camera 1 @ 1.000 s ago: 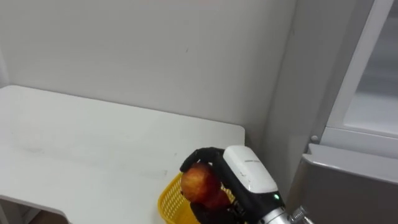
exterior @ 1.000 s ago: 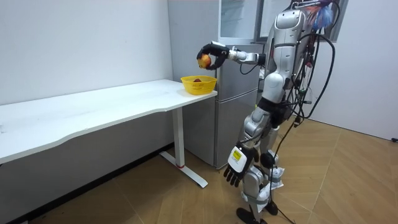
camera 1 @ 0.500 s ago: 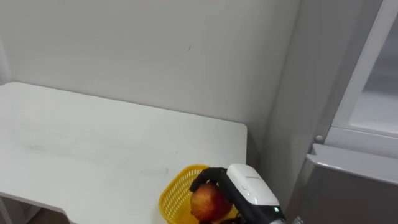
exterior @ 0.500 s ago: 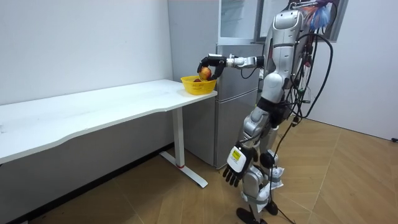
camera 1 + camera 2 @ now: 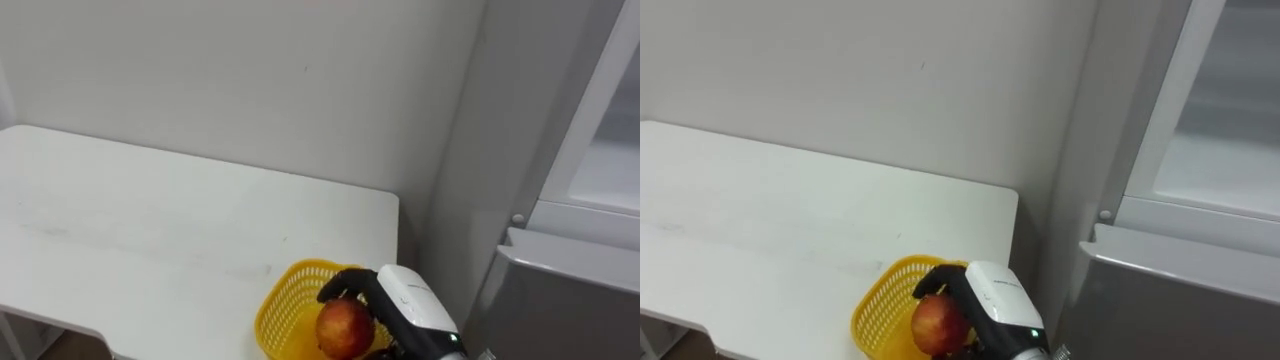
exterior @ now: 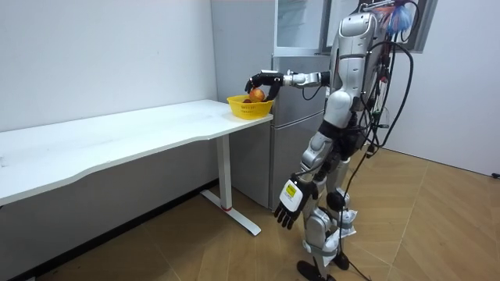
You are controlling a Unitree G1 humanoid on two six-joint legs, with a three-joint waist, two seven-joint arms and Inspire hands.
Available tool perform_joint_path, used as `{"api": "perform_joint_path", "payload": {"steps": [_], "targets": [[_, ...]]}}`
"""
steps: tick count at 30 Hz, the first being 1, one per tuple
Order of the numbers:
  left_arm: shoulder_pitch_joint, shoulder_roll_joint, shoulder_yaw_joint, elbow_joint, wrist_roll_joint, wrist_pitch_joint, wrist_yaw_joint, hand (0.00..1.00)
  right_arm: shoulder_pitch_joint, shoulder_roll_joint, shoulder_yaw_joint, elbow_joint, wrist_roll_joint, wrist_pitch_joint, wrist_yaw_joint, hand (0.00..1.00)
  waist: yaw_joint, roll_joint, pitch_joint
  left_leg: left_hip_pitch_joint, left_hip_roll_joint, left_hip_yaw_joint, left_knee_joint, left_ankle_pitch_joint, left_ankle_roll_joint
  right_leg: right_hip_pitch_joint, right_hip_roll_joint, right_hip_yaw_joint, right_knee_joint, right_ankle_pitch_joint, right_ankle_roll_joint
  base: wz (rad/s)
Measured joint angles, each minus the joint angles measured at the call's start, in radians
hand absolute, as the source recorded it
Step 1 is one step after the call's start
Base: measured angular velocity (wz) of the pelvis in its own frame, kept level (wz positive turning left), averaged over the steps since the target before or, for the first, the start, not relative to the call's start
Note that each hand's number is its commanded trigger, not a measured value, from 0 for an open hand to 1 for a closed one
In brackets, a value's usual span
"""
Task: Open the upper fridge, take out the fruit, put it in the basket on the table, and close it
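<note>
Apple (image 5: pixel 345 327), red and yellow, sits in the grip of the right hand (image 5: pixel 408 300), dark fingers curled over its top. It is right above the inside of the yellow basket (image 5: pixel 283 292) near the tabletop (image 5: pixel 150 230) corner, the grey fridge (image 5: pixel 575 290) just beside. Room view: the robot stands before the fridge, right arm stretched out to the basket at the tabletop's end, the apple at rim height. The left hand (image 6: pixel 284 209) hangs by the thigh, fingers loose and straight. Right eye view: same clasp, the apple low in the basket's mouth.
</note>
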Motion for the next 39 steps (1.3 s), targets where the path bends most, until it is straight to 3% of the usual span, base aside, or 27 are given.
{"api": "perform_joint_path", "payload": {"steps": [9, 39], "targets": [[-0.002, 0.001, 0.001, 0.001, 0.000, -0.003, 0.000, 0.00, 0.000, 0.000, 0.000, -0.003, -0.010, 0.000, 0.000, 0.00, -0.008, 0.010, -0.0096, 0.003, 0.001, 0.000, -0.001, 0.000, 0.000, 0.001, 0.000, 0.001, 0.003, 0.000, 0.000, 0.00], [-0.009, 0.000, -0.003, 0.013, -0.009, -0.003, -0.018, 0.00, 0.000, 0.000, 0.000, -0.007, -0.025, -0.001, 0.000, 0.00, -0.031, 0.029, -0.0045, 0.005, 0.002, 0.004, -0.002, 0.000, 0.000, 0.001, -0.001, 0.002, 0.014, 0.001, -0.001, 0.00]]}}
